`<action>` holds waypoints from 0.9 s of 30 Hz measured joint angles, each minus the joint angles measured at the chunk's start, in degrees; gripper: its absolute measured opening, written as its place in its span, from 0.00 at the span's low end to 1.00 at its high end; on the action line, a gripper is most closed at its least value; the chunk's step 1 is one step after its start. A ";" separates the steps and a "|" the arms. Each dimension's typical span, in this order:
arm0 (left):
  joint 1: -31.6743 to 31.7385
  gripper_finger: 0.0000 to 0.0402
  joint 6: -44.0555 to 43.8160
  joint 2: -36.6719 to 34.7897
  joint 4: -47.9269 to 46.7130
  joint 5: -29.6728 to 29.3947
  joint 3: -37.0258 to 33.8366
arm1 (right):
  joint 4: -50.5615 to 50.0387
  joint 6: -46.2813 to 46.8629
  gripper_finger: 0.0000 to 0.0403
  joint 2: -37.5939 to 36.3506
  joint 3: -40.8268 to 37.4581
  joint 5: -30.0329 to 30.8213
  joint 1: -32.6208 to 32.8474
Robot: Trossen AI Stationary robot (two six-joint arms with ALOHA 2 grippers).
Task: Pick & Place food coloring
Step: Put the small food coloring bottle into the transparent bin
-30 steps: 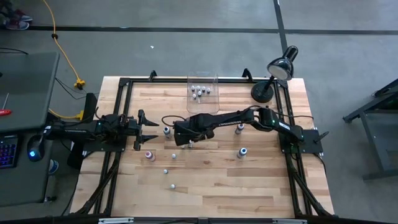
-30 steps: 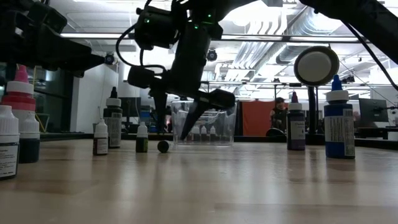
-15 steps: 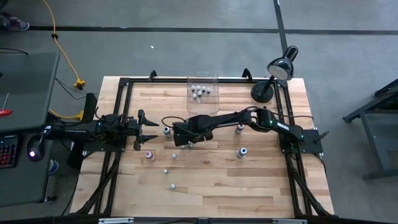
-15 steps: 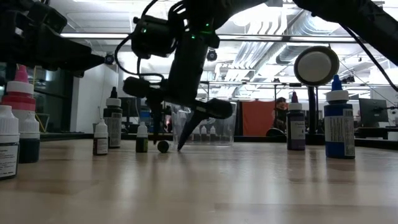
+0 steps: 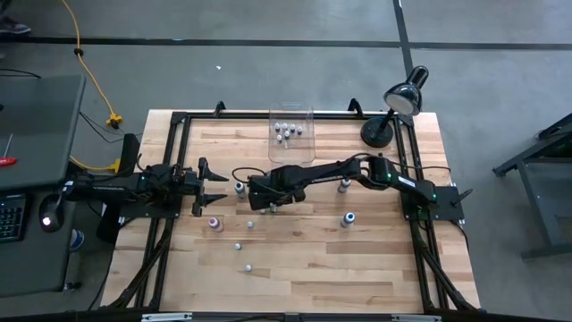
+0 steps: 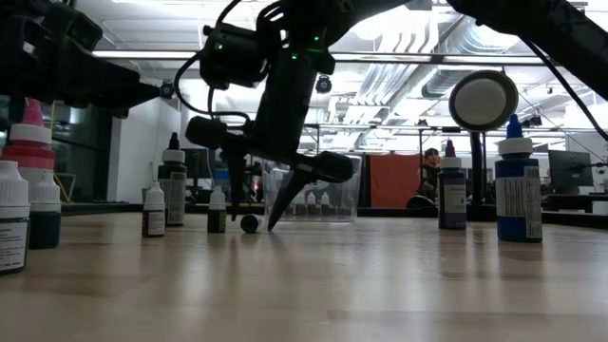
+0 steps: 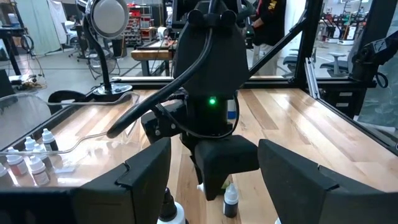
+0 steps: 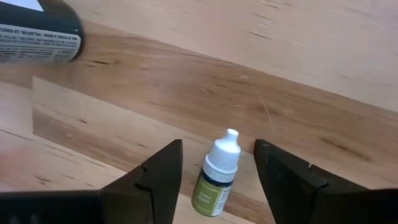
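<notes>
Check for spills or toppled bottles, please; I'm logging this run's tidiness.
Nothing looks spilled, but one small bottle has toppled. The other food coloring bottles in the low view stand upright, and the right gripper straddles the toppled one, fingers open. The small dark round thing in the low view is that bottle's base. The left gripper waits at the table's left.

Over the last second the right gripper (image 6: 255, 195) has sunk lower toward the worktop (image 6: 380, 275) and shifted slightly leftward in the low view, so its spread fingers (image 8: 158, 177) now straddle a small white-capped food coloring bottle (image 8: 218, 175), their tips close to the wood. Most of that drop came in the first half second; since then it has barely moved.
</notes>
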 joint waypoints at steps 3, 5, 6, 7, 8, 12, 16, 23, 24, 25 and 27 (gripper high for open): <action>-0.01 0.59 -0.02 0.00 0.00 0.00 0.00 | 0.03 -0.03 0.45 0.23 0.06 -0.50 0.00; 0.01 0.59 0.00 0.00 0.00 0.00 0.01 | 0.14 -0.03 0.42 0.71 0.09 -1.22 -0.02; 0.00 0.59 0.00 0.01 0.00 0.01 0.01 | 0.12 -0.03 0.41 0.71 0.09 -1.71 -0.04; 0.01 0.59 0.00 0.00 0.00 0.00 0.00 | 0.03 -0.03 0.39 0.75 0.09 -1.88 -0.09; -0.01 0.59 0.00 0.00 0.00 0.00 0.00 | -0.03 -0.03 0.37 0.79 0.09 -1.80 -0.07; 0.00 0.59 -0.01 0.00 0.00 0.01 0.01 | -0.40 -0.06 0.31 0.86 0.07 -1.21 -0.24; 0.00 0.59 -0.01 0.01 0.00 0.02 0.01 | -0.56 -0.14 0.26 0.93 0.05 -1.71 -0.37; 0.01 0.59 -0.01 0.00 0.00 0.02 0.00 | -0.93 -1.18 0.14 0.99 -0.02 -1.56 -0.37; 0.01 0.59 0.00 0.00 -0.01 0.02 0.01 | -0.97 -1.45 0.12 0.99 -0.02 -1.59 -0.37; -0.01 0.59 0.00 0.00 0.00 0.02 0.02 | -1.07 -1.51 0.09 0.99 -0.04 -1.61 -0.37; 0.00 0.59 -0.01 0.00 0.00 0.02 0.01 | -1.30 -1.62 0.05 1.01 -0.04 -1.64 -0.39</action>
